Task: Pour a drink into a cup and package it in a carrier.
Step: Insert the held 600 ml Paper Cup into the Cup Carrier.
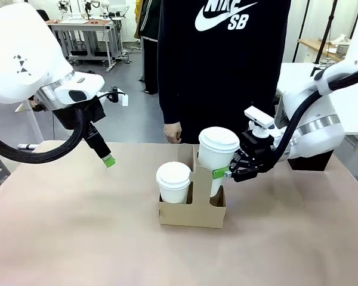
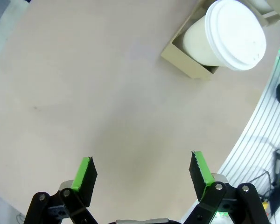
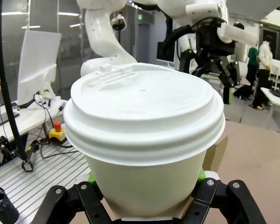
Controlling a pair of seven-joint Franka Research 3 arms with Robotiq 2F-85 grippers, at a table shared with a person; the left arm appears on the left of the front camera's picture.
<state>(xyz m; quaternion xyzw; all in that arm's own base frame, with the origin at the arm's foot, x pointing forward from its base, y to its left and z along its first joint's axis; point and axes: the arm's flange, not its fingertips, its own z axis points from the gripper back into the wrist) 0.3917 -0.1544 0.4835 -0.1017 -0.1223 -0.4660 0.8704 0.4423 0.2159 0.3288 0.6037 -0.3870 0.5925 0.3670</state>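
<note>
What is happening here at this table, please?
The right gripper is shut on a lidded cup and holds it at the carrier's right pocket, partly raised above the rim. A second lidded cup already sits in the left pocket. The left gripper hangs open above the bare table, holding nothing. A person stands at the far side with a hand near the table edge, touching nothing.
</note>
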